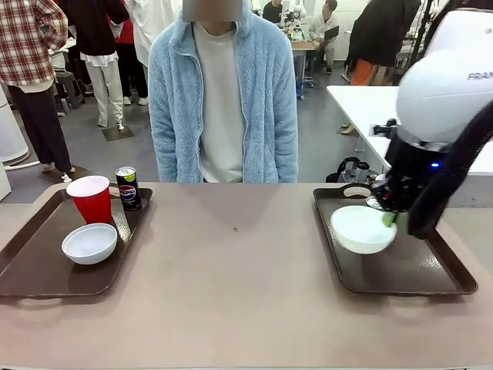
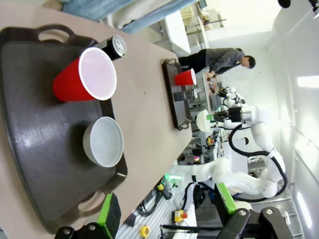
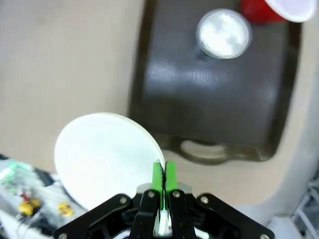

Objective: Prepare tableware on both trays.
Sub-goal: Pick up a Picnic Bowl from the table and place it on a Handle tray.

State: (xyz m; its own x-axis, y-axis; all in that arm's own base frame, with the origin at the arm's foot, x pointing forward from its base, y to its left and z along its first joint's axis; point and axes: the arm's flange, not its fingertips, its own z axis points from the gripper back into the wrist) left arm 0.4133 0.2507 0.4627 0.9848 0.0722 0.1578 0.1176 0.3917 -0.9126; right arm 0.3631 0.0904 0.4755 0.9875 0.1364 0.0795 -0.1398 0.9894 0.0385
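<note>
The right pincer (image 1: 390, 218) is clamped on the rim of a white bowl (image 1: 362, 229), holding it just above the right tray (image 1: 431, 271); the step in hand looks like setting this bowl down. Next it needs lowering onto bare tray floor, then release. Beyond the pincer stand a soda can (image 3: 224, 34) and red cup (image 3: 279, 11), apart from the bowl. The left pincer (image 2: 164, 211) stands apart above the left tray (image 2: 35, 144), which holds 1 cup, bowl and can.

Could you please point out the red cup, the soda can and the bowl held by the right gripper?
red cup (image 1: 92, 199): front view, outer wall.
soda can (image 1: 127, 188): front view, logo.
bowl (image 1: 362, 228): front view, inside.
right gripper (image 3: 163, 175): right wrist view, fingertips.
</note>
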